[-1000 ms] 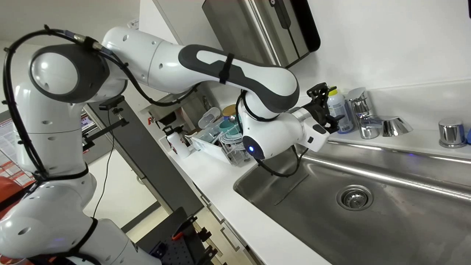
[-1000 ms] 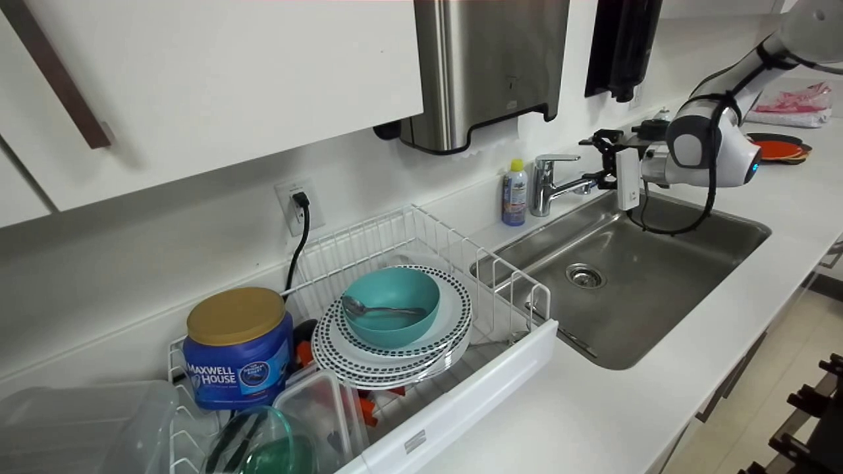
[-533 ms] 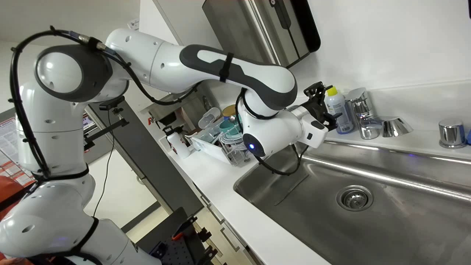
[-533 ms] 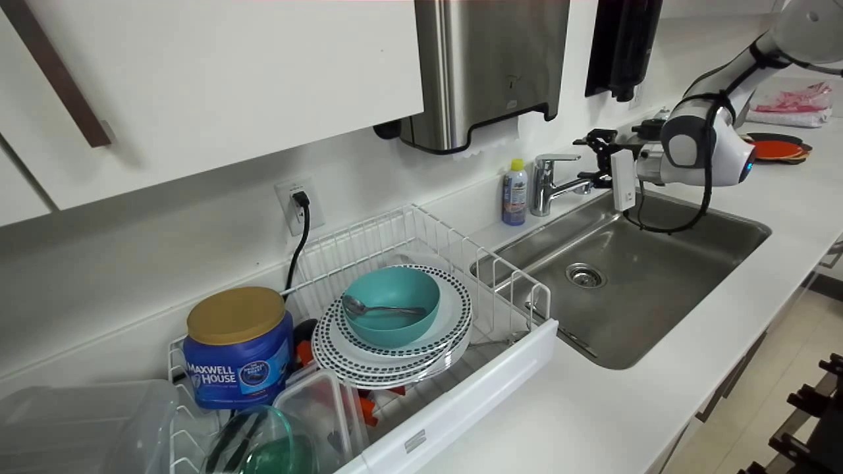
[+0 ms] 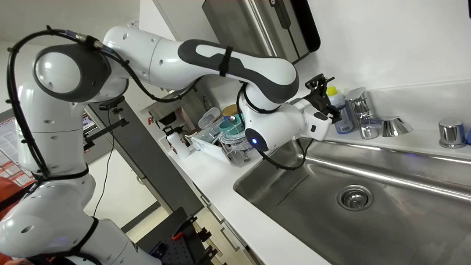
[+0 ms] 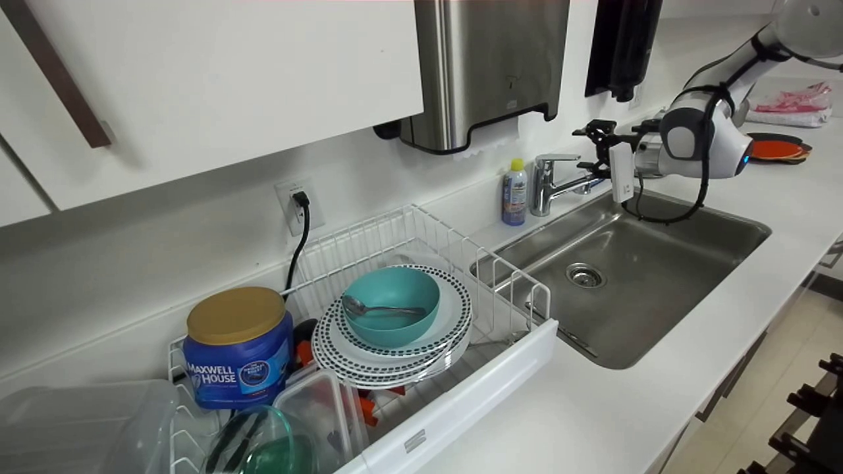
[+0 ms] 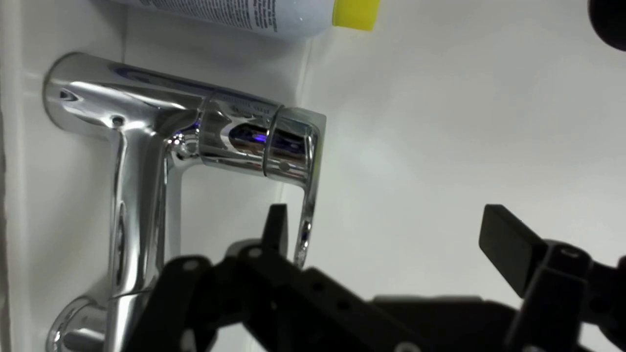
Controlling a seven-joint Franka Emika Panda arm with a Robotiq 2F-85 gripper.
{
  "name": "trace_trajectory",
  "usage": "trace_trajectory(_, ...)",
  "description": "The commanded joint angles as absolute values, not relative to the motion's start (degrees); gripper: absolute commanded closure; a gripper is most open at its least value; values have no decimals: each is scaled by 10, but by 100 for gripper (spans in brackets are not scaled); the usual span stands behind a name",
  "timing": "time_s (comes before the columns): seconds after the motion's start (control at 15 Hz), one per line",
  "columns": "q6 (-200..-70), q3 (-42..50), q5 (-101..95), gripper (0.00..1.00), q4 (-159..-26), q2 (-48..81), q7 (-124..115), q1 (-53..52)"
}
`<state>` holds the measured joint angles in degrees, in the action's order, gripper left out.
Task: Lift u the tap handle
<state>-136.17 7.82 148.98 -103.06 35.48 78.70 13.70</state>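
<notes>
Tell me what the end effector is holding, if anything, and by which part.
Nothing is held: the end effector is wide open, and the tap handle is not clamped in it.

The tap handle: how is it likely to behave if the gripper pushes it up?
The tap handle will probably not bend, since it looks like metal. Its smooth, shiny surface may slip against the fingers. Joined to the tap, it would likely tilt rather than come away.

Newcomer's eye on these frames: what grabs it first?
Likely the big white arm, stretched over the sink in both exterior views. Then the open gripper, close to the shiny tap handle in the wrist view. Last, the turquoise bowl topping stacked plates in the dish rack.
</notes>
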Motion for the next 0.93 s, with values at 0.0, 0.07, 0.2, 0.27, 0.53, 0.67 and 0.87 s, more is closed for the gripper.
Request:
trace_trajectory(0.0, -1374, 73, 1490, 0, -1009, 360, 797, 139)
trace_trajectory(0.07, -1377, 73, 1490, 0, -1005, 363, 798, 139)
trace_trajectory(0.2, -1383, 73, 1490, 0, -998, 366, 801, 138)
trace_trajectory(0.27, -1384, 73, 1490, 0, -995, 368, 801, 138)
trace_trajectory(0.53, -1402, 74, 1490, 0, -989, 372, 804, 136)
trace_trajectory(0.67, -1401, 74, 1490, 0, -986, 374, 803, 136)
trace_trajectory(0.87, -1400, 69, 1490, 0, -973, 380, 806, 143)
